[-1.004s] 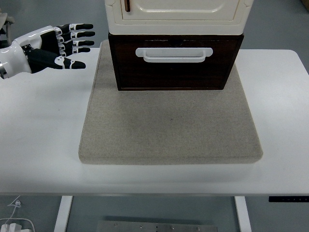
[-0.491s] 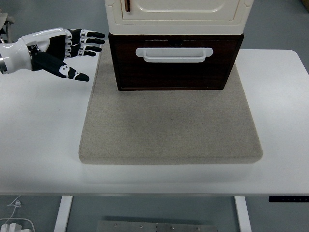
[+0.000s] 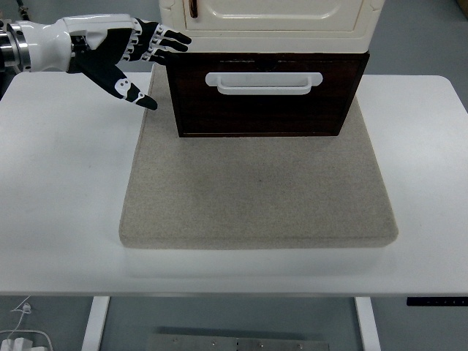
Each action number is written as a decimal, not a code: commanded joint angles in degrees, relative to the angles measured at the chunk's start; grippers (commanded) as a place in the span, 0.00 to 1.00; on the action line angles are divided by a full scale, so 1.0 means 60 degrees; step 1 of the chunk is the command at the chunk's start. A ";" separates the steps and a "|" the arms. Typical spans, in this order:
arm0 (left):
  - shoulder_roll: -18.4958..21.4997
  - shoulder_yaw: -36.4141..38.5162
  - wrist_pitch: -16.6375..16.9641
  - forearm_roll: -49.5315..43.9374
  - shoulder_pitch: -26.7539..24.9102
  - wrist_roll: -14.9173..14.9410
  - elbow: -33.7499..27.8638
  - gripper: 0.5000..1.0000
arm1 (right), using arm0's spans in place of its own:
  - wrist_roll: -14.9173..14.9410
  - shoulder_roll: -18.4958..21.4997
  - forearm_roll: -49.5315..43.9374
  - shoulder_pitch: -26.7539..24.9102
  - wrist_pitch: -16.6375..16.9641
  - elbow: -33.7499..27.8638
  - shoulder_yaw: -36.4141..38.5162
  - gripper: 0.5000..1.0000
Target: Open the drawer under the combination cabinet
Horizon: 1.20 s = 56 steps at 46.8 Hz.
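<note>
Left hand [image 3: 121, 51]: reaches in from the left, just beside the cabinet's upper left corner; fingers spread and straight, holding nothing.
Fingertips [image 3: 175, 42]: at the seam where the cream upper unit meets the dark drawer, at or right by the cabinet's left front corner; whether they touch it I can't say.
Thumb [image 3: 135, 95]: points down and to the right, hanging over the left edge of the mat.
Right hand: nowhere to be seen from here.
Combination cabinet [image 3: 267, 18]: cream upper section with a panelled door front, stacked on the dark drawer; its top runs out of view.
Drawer [image 3: 267, 110]: dark brown, directly under the cream section, front flush with the cabinet's own front, looks closed.
Handle [image 3: 263, 82]: white bar across the drawer's upper front, centred, well to the right of the fingertips, nothing on it.
Mat [image 3: 256, 190]: grey-beige pad under the cabinet, spreading forward from it toward the desk's near edge.
Desk [image 3: 58, 190]: white, carries the mat and cabinet; bare surface to the left and right of the cabinet.
</note>
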 commanded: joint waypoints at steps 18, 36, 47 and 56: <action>-0.0549 0.0787 -0.0203 0.0014 -0.1686 0.1312 0.0224 1.00 | 0.0000 0.0000 0.0000 0.0002 0.0000 0.0000 0.0000 0.86; -0.1428 0.1901 -0.0072 -0.0001 -0.2771 0.1928 0.0268 1.00 | 0.0000 0.0000 0.0000 -0.0012 0.0000 0.0000 0.0000 0.86; -0.2043 0.1901 -0.0042 -0.0030 -0.2990 0.2177 0.0854 1.00 | 0.0000 0.0000 0.0000 0.0002 0.0000 0.0000 0.0000 0.86; -0.2644 0.2105 -0.0042 -0.0030 -0.3034 0.2221 0.1337 1.00 | 0.0000 0.0000 0.0000 0.0002 0.0000 0.0000 0.0000 0.86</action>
